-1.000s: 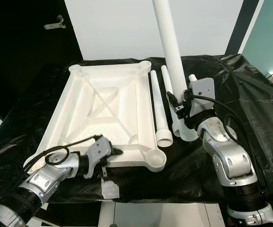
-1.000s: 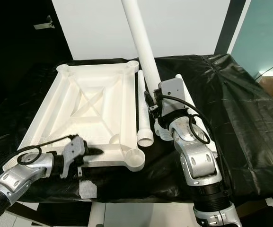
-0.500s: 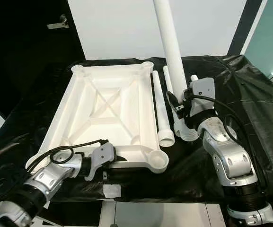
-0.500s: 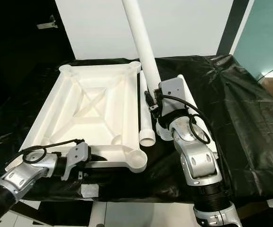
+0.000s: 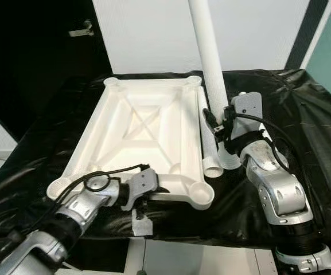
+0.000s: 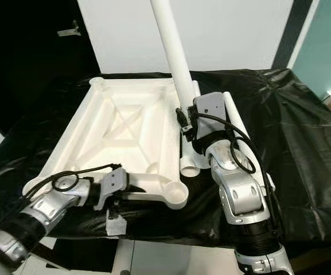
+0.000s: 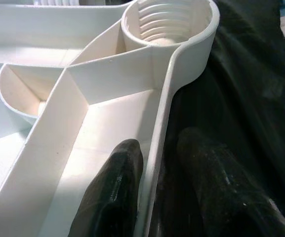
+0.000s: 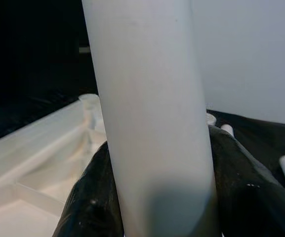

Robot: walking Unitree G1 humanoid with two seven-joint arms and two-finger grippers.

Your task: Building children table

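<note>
The white tabletop lies upside down on the black-covered table, ribs facing up. My left gripper is open around its near rim, just left of the threaded corner socket. In the left wrist view one finger sits inside the rim and the other outside it, with the socket ahead. My right gripper is shut on a long white leg, holding it nearly upright right of the tabletop. The right wrist view shows this leg between both fingers.
Another white leg lies along the tabletop's right edge, and one more lies behind my right arm. A strip of white tape sticks to the table's front edge. Black sheeting covers the table to the right.
The whole view has shifted to the right as the camera moved. My left gripper has settled onto the near rim but not yet closed on it. The right gripper still holds the leg upright.
</note>
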